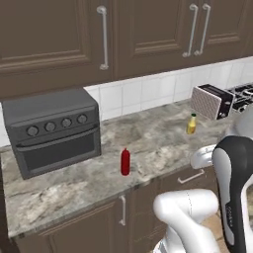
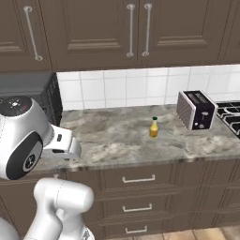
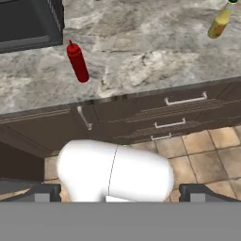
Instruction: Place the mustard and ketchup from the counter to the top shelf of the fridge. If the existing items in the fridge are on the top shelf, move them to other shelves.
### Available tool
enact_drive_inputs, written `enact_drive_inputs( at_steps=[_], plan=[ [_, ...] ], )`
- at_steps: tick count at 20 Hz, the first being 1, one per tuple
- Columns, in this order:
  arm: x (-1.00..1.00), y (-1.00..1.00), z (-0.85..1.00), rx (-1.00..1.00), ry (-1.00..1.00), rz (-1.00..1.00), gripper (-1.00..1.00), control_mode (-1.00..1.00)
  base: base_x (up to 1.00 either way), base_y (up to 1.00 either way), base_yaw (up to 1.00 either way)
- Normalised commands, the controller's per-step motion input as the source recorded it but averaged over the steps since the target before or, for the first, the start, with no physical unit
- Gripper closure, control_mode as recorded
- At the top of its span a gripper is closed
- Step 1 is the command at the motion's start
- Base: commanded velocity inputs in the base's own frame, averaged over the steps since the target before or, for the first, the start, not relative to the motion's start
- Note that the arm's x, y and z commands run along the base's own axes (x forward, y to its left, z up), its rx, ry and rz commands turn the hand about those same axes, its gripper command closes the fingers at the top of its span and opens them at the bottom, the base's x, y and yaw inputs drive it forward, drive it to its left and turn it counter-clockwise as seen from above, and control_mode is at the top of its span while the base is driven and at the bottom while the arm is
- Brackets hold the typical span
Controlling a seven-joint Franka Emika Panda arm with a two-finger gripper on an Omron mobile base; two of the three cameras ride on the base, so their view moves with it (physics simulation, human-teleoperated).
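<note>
In your left base view the ketchup (image 1: 125,162) stands upright near the middle of the frame, on the granite counter (image 1: 148,143) close to its front edge, a little to the right of the dark toaster oven (image 1: 52,129) that takes up the left side. The mustard (image 1: 191,124) stands upright further right and higher in that frame, just below and left of the toaster (image 1: 212,101), well apart from the ketchup. In your right base view the mustard (image 2: 153,127) sits at centre frame on the counter (image 2: 122,140), with the toaster (image 2: 197,110) to its right against the white tile backsplash (image 2: 126,86) and the edge of a stove (image 2: 230,115) at the far right. The hand view looks down over the counter edge: the ketchup (image 3: 77,62) shows at upper left, just right of the toaster oven's corner (image 3: 28,21), and the mustard (image 3: 220,21) at the upper right corner, with drawer fronts (image 3: 183,106) and tan floor tiles (image 3: 212,155) below. The gripper (image 3: 120,193) has its fingers (image 3: 40,193) at the far lower left and lower right of that frame, spread wide with nothing between them, well apart from both bottles.
</note>
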Motion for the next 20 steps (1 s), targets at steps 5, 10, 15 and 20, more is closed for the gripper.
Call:
enact_drive_inputs(
  at_steps=[5,10,15,20],
  plan=[
    [0.0,0.0,0.0,0.0,0.0,0.0,-1.0,1.0,0.19,-0.7,0.47],
    [0.0,0.0,0.0,0.0,0.0,0.0,-1.0,1.0,-0.02,0.0,0.0],
    [0.0,0.0,0.0,0.0,0.0,0.0,-1.0,1.0,-0.03,0.0,0.01],
    [0.3,0.0,0.0,0.0,0.0,0.18,-1.0,-1.0,0.05,0.03,0.06]
  ],
)
